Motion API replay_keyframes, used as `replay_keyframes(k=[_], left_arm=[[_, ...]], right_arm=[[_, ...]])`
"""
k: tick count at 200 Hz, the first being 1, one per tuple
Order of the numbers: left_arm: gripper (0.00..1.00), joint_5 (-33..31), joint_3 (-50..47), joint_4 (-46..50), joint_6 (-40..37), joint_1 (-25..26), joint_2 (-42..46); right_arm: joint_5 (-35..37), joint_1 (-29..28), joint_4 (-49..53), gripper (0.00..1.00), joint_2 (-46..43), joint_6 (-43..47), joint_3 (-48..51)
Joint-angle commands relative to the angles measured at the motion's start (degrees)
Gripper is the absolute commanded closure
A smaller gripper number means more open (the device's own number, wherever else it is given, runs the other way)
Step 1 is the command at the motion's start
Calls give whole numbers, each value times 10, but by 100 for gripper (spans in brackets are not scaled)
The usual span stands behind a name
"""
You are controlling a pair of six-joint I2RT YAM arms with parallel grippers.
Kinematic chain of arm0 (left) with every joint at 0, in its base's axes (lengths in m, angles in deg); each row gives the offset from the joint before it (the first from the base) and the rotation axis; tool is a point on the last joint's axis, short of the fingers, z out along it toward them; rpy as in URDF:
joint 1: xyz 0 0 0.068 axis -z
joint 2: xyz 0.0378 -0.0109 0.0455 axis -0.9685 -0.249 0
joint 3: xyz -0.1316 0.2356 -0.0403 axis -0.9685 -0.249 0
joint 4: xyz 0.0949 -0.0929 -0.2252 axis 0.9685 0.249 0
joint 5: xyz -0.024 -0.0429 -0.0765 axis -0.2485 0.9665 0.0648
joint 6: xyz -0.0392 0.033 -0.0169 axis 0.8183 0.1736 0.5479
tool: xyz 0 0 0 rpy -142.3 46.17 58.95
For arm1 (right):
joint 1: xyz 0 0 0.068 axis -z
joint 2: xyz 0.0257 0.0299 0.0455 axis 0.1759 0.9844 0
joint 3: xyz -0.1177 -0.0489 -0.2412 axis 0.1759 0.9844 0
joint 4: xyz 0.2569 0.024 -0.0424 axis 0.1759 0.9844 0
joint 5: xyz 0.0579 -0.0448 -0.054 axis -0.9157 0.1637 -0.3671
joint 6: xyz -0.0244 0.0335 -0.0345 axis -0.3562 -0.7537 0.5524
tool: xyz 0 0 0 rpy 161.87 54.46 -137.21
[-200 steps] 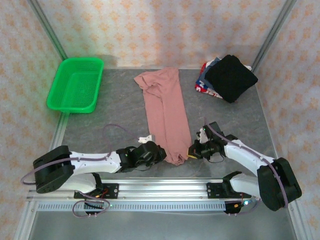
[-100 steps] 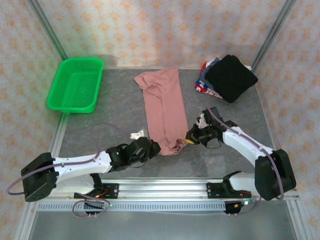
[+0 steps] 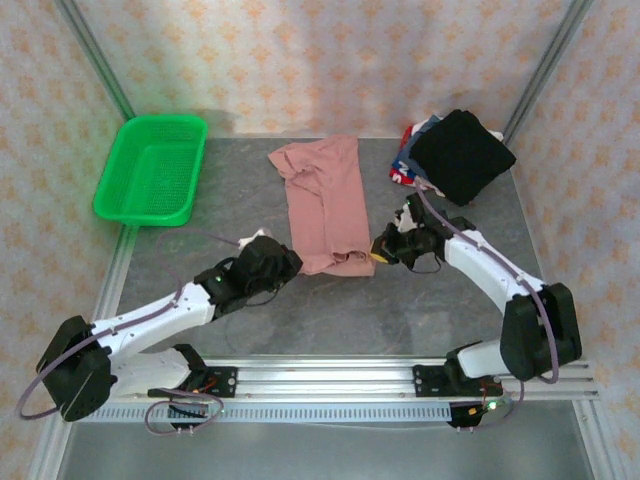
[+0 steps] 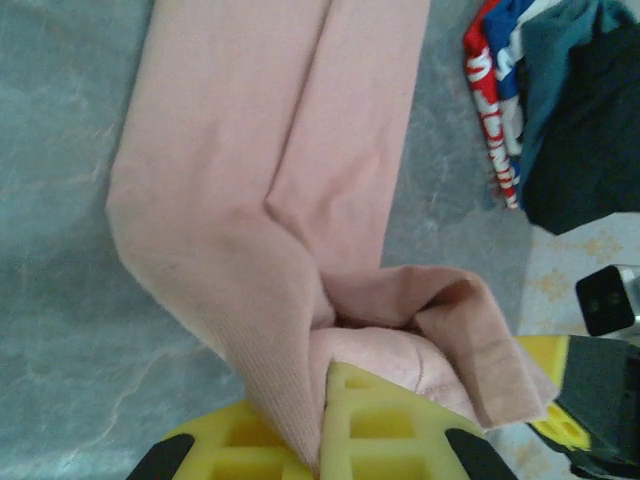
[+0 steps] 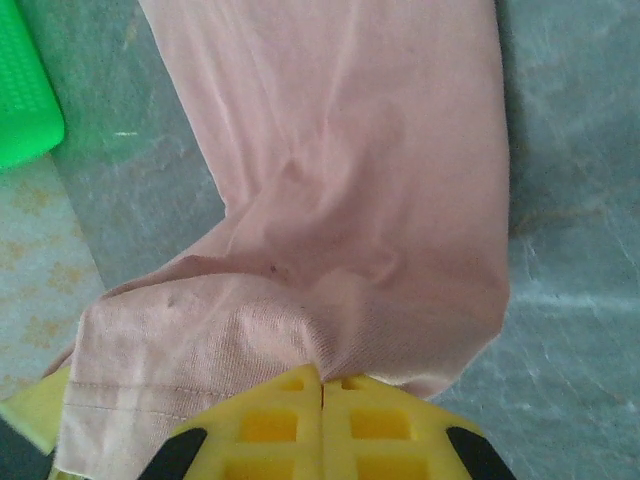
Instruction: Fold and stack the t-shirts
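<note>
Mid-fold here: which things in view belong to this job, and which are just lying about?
Part of the job: pink t-shirt, its near hem pinched by the left gripper and the right gripper; black t-shirt on top of the printed shirts, far right.
Lying about: green basket, far left.

Top external camera is mounted high behind the arm bases and looks down and forward over the whole table (image 3: 230,220) to the papered back wall (image 3: 330,60), giving wide, distant coverage. Left wrist camera sits directly behind the left gripper (image 4: 325,425), very close above the pink t-shirt (image 4: 230,180), and faces along it, with the stacked t-shirts (image 4: 560,110) at the frame's right edge. Right wrist camera sits equally close behind the right gripper (image 5: 320,420) and faces across the same shirt toward the green basket (image 5: 25,90). All three views share the pink t-shirt's gripped near end.
</note>
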Motion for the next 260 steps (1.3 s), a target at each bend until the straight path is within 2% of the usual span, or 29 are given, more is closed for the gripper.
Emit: replay_keyframes(k=[1, 73, 129, 182, 243, 260], left_arm=[[99, 36, 44, 38, -48, -32, -30], [100, 107, 188, 78, -112, -122, -162], [100, 138, 260, 98, -152, -183, -241], [100, 166, 327, 87, -173, -211, -343], [100, 184, 420, 99, -193, -235, -469], [95, 189, 437, 98, -195, -243, -491]], right_arm=[[17, 7, 9, 100, 29, 9, -39], [23, 27, 23, 100, 147, 30, -173], [31, 34, 75, 100, 269, 73, -325], [50, 35, 127, 100, 382, 102, -452], [60, 39, 147, 100, 486, 107, -552], [69, 40, 164, 100, 520, 108, -590]])
